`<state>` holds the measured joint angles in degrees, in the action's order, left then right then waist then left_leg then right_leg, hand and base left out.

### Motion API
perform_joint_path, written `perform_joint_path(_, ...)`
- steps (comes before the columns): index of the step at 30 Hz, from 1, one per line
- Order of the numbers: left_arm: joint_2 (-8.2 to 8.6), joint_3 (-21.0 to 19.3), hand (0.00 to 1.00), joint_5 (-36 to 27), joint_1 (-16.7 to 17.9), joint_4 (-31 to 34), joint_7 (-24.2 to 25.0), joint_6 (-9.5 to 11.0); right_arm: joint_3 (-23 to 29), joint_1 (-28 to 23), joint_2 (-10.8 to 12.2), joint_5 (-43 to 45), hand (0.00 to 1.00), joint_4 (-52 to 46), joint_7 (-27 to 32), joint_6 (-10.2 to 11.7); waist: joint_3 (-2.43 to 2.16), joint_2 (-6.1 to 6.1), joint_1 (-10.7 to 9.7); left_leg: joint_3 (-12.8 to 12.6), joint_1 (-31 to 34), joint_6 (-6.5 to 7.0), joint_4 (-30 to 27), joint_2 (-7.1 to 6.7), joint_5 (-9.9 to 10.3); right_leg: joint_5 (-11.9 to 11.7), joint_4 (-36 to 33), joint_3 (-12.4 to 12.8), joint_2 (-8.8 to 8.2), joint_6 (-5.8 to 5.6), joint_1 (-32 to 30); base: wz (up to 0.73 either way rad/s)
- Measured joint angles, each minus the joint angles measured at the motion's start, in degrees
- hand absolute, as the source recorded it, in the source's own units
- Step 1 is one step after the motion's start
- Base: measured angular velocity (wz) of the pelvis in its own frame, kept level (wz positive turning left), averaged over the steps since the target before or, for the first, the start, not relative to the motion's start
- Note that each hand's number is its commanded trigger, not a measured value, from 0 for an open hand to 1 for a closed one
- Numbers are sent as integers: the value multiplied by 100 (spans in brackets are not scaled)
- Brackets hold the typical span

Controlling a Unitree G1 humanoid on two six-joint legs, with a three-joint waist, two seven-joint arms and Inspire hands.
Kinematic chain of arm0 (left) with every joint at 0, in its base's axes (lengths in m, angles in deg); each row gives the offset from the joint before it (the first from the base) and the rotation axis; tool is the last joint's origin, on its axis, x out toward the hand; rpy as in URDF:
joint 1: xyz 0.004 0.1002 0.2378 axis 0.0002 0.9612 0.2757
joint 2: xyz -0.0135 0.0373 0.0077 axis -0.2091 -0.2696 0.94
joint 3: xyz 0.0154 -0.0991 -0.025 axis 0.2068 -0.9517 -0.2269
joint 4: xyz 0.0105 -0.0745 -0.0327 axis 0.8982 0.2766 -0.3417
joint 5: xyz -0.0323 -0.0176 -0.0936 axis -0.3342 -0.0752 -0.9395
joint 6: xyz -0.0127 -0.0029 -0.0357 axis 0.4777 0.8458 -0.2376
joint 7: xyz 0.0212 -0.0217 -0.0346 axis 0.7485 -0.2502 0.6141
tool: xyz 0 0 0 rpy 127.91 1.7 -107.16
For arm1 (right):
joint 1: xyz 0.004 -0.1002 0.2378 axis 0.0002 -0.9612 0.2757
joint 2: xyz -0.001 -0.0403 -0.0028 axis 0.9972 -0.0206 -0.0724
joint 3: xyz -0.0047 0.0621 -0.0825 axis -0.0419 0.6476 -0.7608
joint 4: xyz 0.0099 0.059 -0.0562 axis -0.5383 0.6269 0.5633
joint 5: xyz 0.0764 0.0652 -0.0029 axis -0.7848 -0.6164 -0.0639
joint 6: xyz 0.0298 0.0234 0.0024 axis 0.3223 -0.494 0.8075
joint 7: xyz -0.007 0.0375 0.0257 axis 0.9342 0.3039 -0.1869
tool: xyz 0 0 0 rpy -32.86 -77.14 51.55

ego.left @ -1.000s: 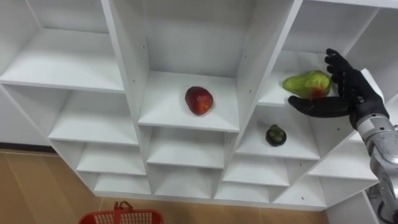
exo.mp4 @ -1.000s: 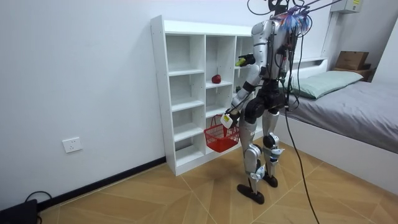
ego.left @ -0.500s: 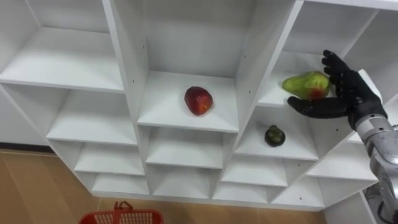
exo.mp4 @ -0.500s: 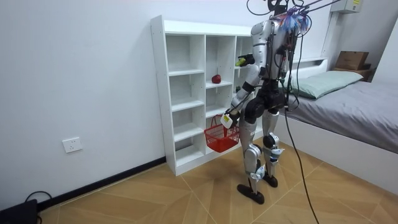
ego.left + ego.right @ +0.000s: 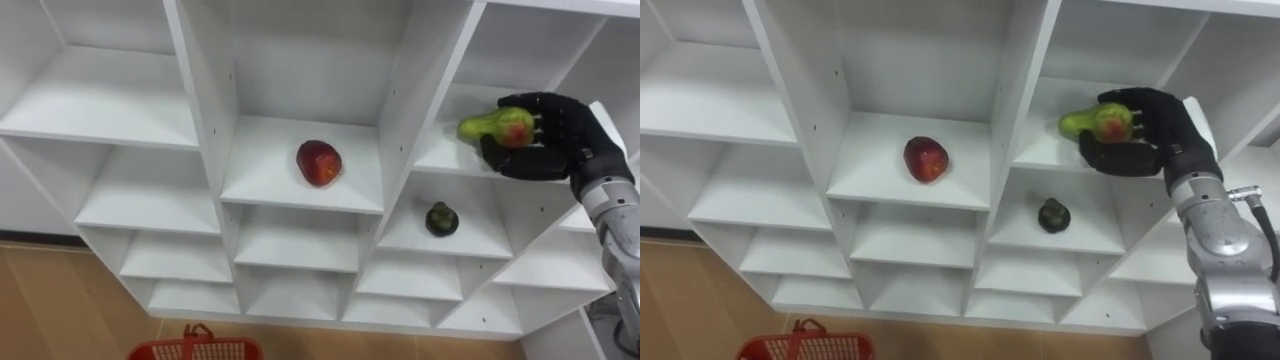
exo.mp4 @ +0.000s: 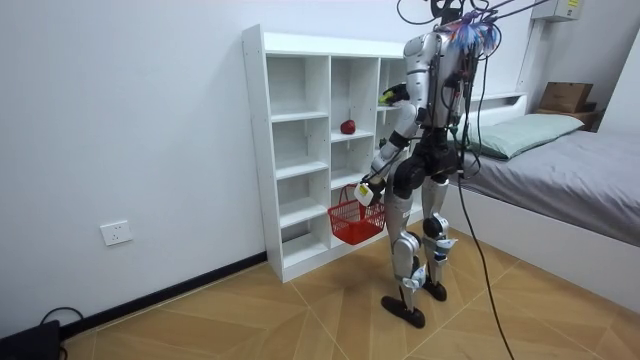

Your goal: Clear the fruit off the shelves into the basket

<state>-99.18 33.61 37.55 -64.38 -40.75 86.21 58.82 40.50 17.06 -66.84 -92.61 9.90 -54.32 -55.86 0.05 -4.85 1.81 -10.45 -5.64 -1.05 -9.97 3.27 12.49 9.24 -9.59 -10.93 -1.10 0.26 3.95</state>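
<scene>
The right hand (image 5: pixel 548 145) is curled round the green-and-red pear (image 5: pixel 493 127), which lies at the shelf edge in the closet (image 5: pixel 196 95) compartment right of the red apple (image 5: pixel 319 162). The grip looks to sit on the pear's fat end only, so it could slip out as it comes off the shelf. It could also knock the divider on the apple's side. The left hand (image 6: pixel 366 190) carries the red basket (image 5: pixel 195 349) by its handle far below the apple, so a long drop could miss it.

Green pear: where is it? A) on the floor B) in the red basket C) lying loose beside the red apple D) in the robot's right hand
D: the right hand has its fingers curled round the green pear.
</scene>
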Motion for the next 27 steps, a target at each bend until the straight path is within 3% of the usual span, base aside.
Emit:
perform_joint_path(10, 5, -3, 100, 4, 9, -5, -3, -2, -7, -13, 3, 1, 100, -118, -148, -90, -6, 53, -11, 24, 13, 0, 12, -2, 0, 0, -7, 43, 3, 0, 9, 0)
perform_joint_path(16, 32, 4, 100, 5, 17, -7, -90, 7, -19, -504, 9, -46, 100, -1279, -221, -143, -3, 66, -67, 20, -3, 0, 21, -5, 0, 0, 1, 63, 6, 0, -12, 0)
perform_joint_path(27, 47, 3, 100, 5, -10, -7, -185, 46, -9, -1102, 93, -3, 100, -2520, -466, -141, -14, 28, -231, -46, 111, 0, -13, 0, 0, -3, -20, 85, 8, 5, -142, -2)
